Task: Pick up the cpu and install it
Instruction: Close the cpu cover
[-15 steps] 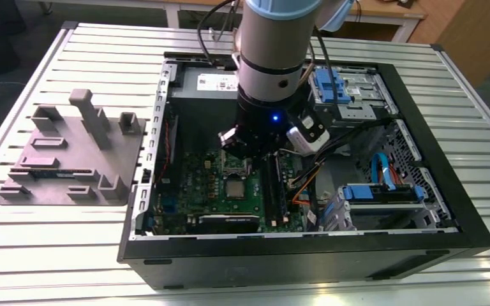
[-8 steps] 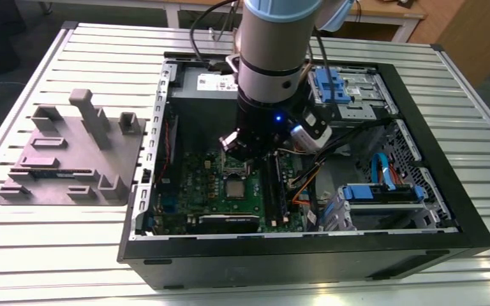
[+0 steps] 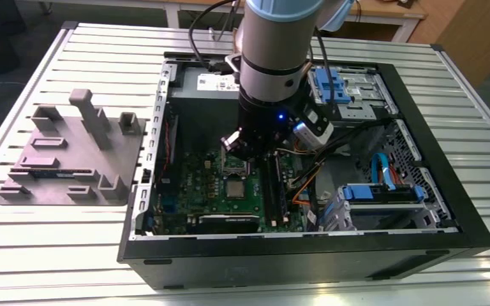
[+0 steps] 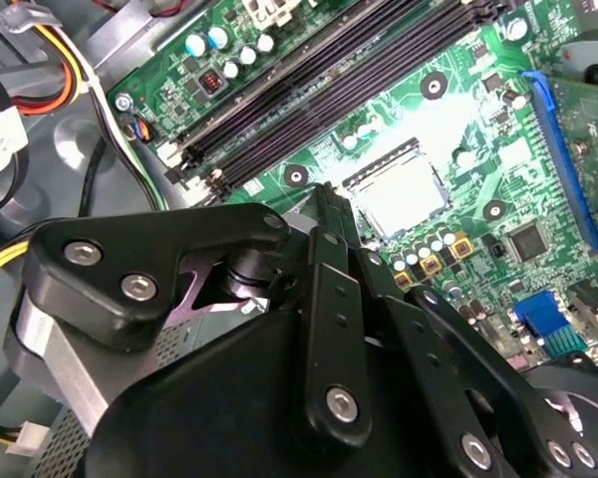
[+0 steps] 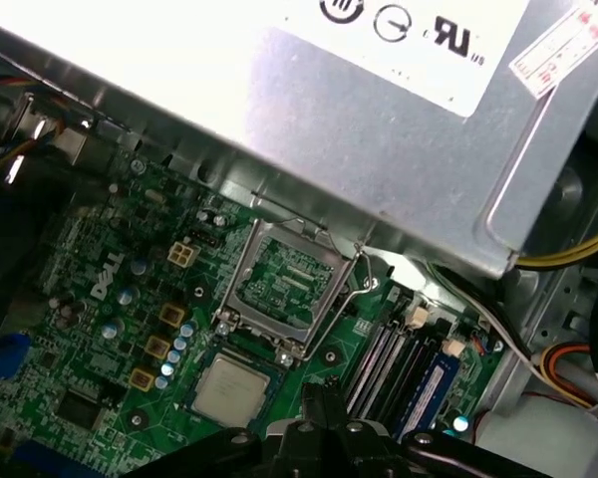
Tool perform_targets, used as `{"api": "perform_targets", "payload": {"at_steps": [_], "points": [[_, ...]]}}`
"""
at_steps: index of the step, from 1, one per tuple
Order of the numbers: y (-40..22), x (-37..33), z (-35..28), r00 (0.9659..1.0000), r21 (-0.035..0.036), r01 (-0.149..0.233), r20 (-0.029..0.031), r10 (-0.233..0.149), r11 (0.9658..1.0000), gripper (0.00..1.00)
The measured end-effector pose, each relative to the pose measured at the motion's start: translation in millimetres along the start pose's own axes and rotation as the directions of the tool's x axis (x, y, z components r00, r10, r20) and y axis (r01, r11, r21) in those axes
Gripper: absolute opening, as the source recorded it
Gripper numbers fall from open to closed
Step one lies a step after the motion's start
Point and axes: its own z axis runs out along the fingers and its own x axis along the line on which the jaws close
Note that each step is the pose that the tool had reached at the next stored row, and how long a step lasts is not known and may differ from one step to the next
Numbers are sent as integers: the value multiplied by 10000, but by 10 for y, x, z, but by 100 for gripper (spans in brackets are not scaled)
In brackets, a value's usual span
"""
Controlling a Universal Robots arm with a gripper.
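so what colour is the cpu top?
Silvery-grey; the cpu shows best in the first wrist view.

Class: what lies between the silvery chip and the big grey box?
In the first wrist view, a square metal frame lies between the chip and the grey box.

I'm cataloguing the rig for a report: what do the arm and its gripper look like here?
In the exterior view the arm is a thick silver-grey cylinder with a pale blue joint cap at the top and a black lower section carrying a small blue light. Black cables run along it, and a silver-white camera module is strapped at the wrist. In the second wrist view the gripper is matte black, built of linked bars with silver screws.
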Motion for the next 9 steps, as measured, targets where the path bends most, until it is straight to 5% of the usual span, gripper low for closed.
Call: {"api": "perform_targets", "payload": {"at_steps": [9], "points": [[2, -15, 0, 10000, 9, -1, -6, 1, 10000, 10]]}}
